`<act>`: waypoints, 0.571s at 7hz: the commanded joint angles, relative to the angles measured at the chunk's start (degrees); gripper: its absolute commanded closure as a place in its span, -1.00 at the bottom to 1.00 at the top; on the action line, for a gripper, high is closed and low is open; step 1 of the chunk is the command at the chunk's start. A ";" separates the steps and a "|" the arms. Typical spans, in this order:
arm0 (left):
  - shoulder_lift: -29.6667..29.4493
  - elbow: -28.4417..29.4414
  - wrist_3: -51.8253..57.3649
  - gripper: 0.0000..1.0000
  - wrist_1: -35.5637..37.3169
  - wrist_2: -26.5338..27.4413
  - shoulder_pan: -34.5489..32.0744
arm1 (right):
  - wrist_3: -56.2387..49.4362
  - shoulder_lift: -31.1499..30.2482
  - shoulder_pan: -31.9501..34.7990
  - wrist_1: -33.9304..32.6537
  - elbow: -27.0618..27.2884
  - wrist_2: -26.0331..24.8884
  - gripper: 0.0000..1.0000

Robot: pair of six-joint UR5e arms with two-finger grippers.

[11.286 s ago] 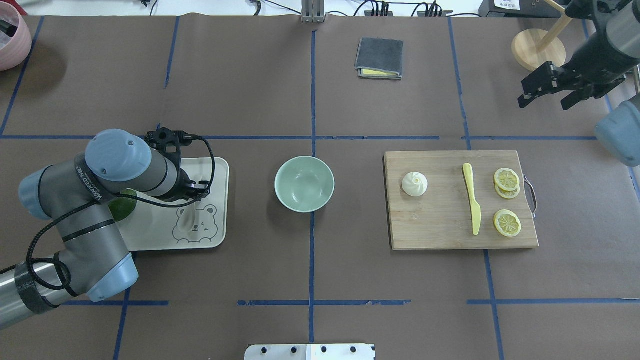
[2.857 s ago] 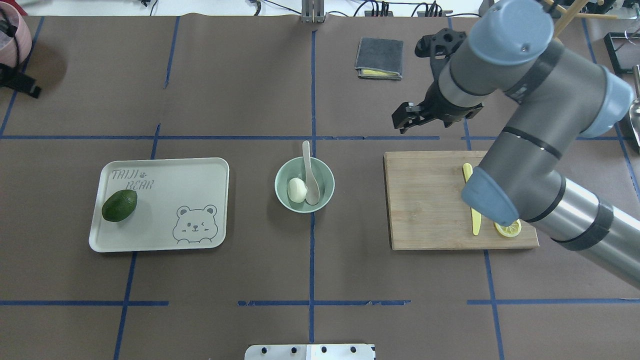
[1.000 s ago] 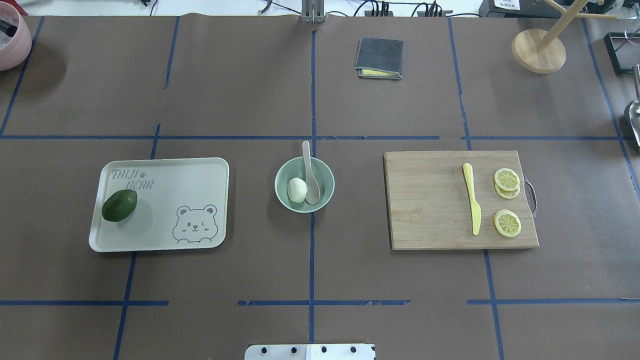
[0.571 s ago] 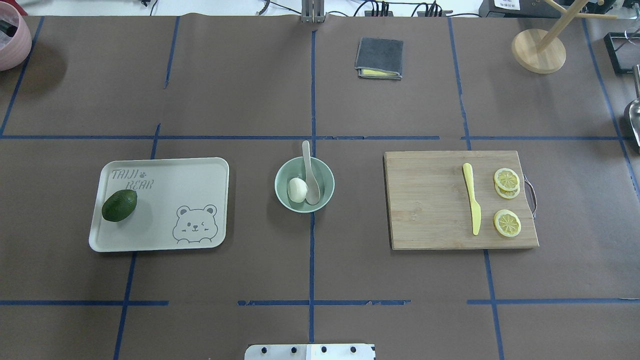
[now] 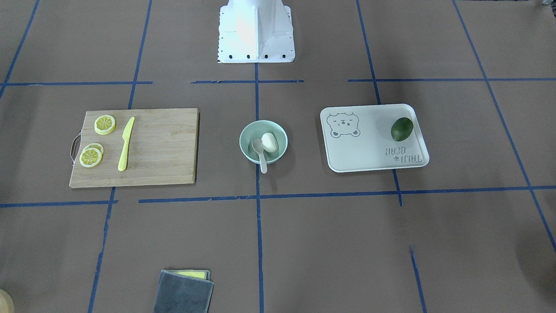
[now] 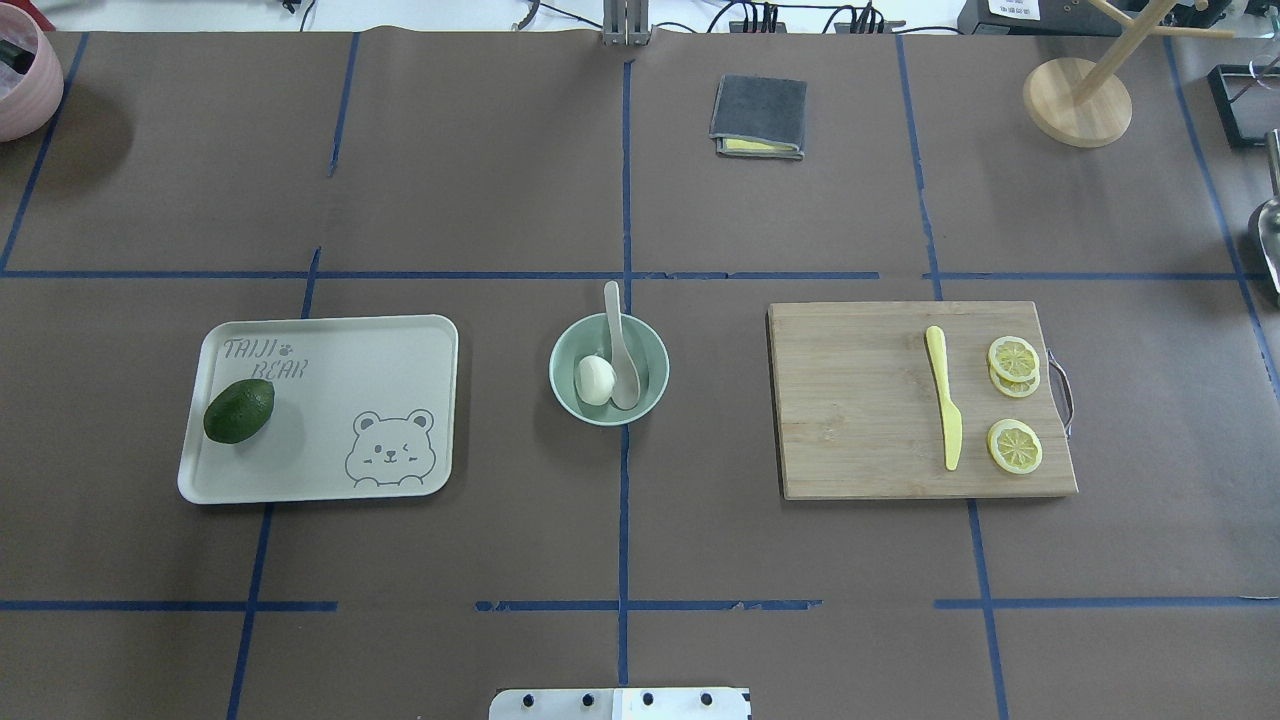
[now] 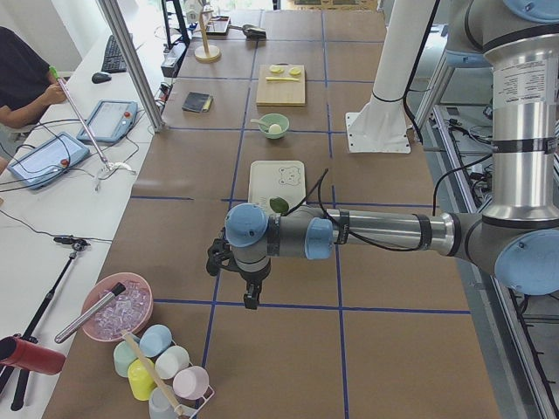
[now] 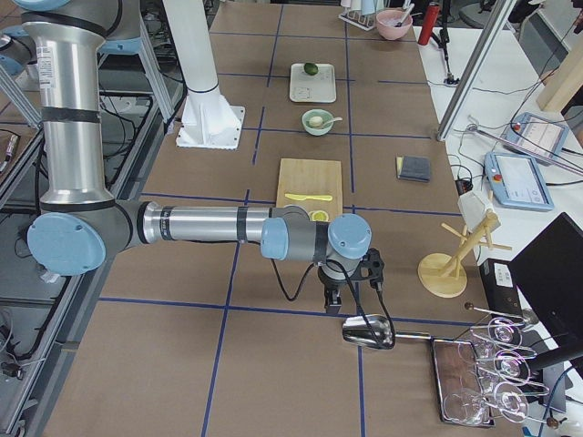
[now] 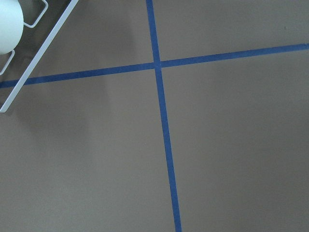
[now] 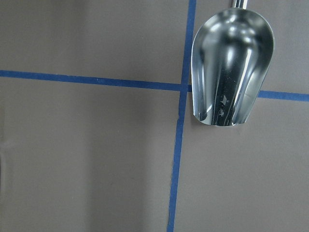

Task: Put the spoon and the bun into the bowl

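The spoon (image 6: 613,325) and bun (image 6: 595,380) lie in the bowl (image 6: 560,346), well apart from my left gripper (image 7: 250,301) and right gripper (image 8: 333,304), both open and empty; any knock could tip out the overhanging spoon.

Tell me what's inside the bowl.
The bowl holds the bun and the spoon, scoop inside, handle poking over the rim. The floor beneath them is hidden.

A robot lab: tape-gridded table (image 6: 500,200), operator (image 7: 19,74) at control tablets (image 7: 108,120).
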 commanded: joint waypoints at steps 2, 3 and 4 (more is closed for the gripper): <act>-0.16 0.09 -0.12 -1.00 -0.04 -0.01 -0.93 | 0.00 0.04 0.45 0.00 -0.02 0.07 -1.00; -0.42 0.09 -0.12 -1.00 -0.04 -0.01 -0.93 | 0.00 0.04 0.45 0.00 0.07 -0.02 -1.00; -0.42 0.00 -0.12 -1.00 -0.04 0.07 -0.93 | 0.00 0.12 0.45 0.00 0.07 -0.02 -1.00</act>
